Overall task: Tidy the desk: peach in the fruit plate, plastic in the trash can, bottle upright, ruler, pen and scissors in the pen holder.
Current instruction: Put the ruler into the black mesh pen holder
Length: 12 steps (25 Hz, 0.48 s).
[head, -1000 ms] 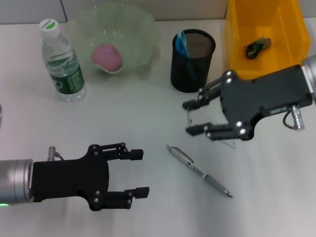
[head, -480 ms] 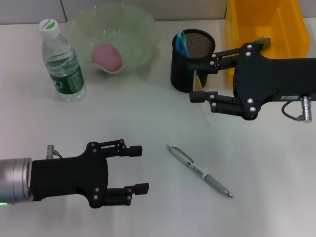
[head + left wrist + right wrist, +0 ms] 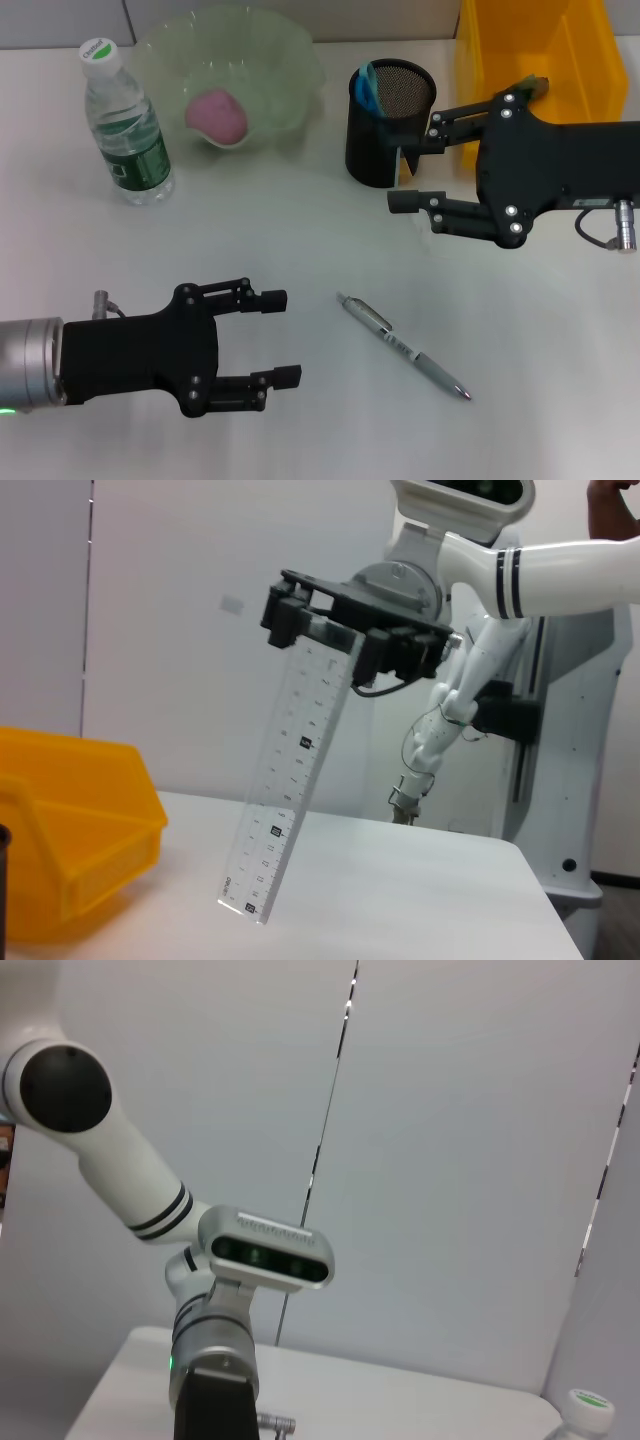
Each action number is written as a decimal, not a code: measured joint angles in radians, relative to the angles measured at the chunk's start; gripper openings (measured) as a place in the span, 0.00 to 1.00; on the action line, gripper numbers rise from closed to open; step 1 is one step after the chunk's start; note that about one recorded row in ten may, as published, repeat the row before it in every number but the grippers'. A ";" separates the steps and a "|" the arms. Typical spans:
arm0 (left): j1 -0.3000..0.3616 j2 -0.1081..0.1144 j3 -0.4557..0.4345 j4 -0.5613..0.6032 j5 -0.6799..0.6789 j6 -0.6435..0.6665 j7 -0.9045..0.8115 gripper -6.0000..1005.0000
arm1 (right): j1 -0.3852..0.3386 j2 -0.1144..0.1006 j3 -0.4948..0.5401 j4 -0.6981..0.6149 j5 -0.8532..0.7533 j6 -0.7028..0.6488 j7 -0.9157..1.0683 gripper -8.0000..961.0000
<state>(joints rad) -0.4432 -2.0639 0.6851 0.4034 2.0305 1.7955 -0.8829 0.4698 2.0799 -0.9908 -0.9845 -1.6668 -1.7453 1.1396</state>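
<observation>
the right gripper (image 3: 412,170) pinches the top end of a clear plastic ruler (image 3: 290,785), which hangs down from the claw, tilted, just beside the black mesh pen holder (image 3: 389,122). the ruler is likely light, stiff and slick, so a firm hold near one end suits it. the left gripper (image 3: 272,336) hovers with its fingers spread and empty; the pen (image 3: 403,346) lies just beyond its fingertips.
</observation>
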 joint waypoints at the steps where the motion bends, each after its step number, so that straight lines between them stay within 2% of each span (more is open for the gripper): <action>1: 0.000 0.000 -0.004 0.000 -0.001 0.000 -0.002 0.75 | -0.012 0.000 -0.005 -0.019 -0.005 0.003 -0.035 0.43; 12: 0.002 -0.003 -0.020 0.000 -0.044 -0.009 -0.043 0.75 | -0.076 0.006 -0.009 -0.051 -0.006 -0.002 -0.366 0.43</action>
<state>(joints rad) -0.4416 -2.0670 0.6652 0.4034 1.9861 1.7869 -0.9262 0.3941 2.0863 -1.0001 -1.0360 -1.6724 -1.7468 0.7734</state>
